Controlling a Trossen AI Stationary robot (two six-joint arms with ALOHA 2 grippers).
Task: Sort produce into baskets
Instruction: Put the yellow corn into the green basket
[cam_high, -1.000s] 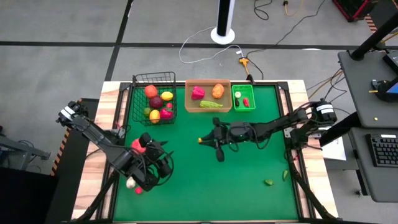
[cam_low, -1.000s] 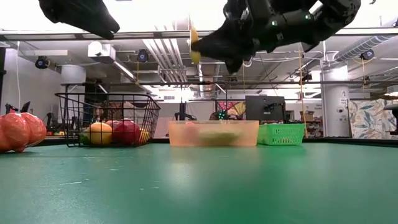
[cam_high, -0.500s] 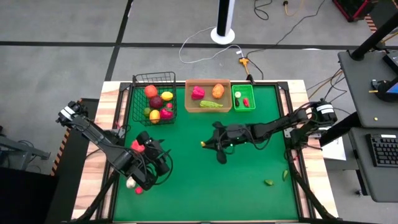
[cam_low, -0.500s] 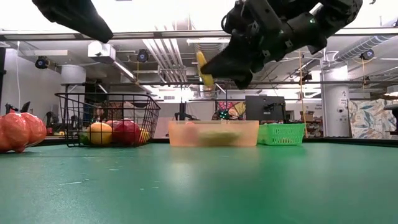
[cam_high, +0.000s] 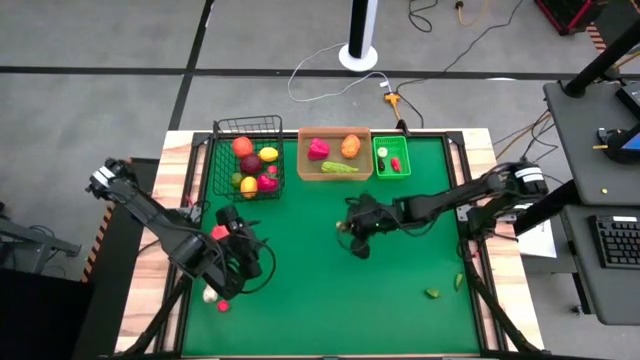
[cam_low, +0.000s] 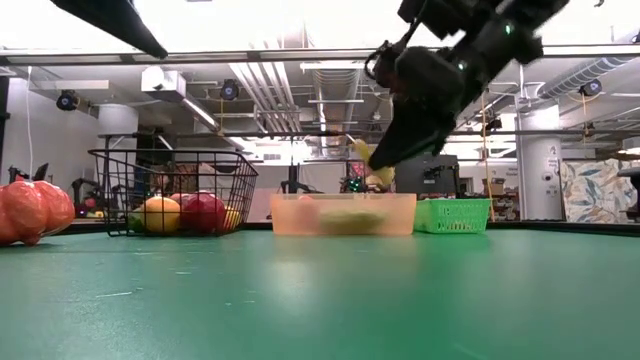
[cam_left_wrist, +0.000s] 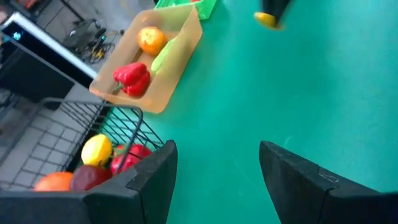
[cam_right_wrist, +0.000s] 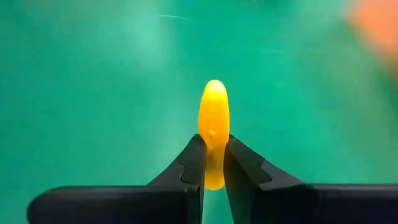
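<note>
My right gripper (cam_high: 349, 228) is shut on a small yellow chilli-shaped piece (cam_right_wrist: 213, 115) above the green mat's middle; the piece also shows in the low view (cam_low: 364, 154). My left gripper (cam_left_wrist: 214, 167) is open and empty, above the mat's left part (cam_high: 240, 250), beside a red-orange piece (cam_high: 219, 232) lying on the mat. The black wire basket (cam_high: 249, 160) holds several round pieces. The tan tray (cam_high: 334, 176) holds a red pepper, an orange piece and a green cucumber. The green bin (cam_high: 392, 157) holds small pieces. My right gripper pinches the yellow piece between its two fingertips (cam_right_wrist: 194, 158), on its two sides near one end (cam_right_wrist: 213, 142). Most of the piece sticks out beyond the fingertips. The fingers slant down toward the table's left (cam_low: 395, 145). The piece is lifted clear of the mat.
Two small green pieces (cam_high: 432, 293) (cam_high: 458, 281) lie near the mat's right front corner. A pale piece (cam_high: 210, 295) and a small red piece (cam_high: 222, 306) lie at the front left. Bare mat lies between the grippers and the front edge.
My right gripper has drawn back a little toward the table's right edge and gone down with the yellow piece, tipping its fingers steeper; the piece stays held, clear of the mat. My left gripper has shifted slightly toward the far edge.
</note>
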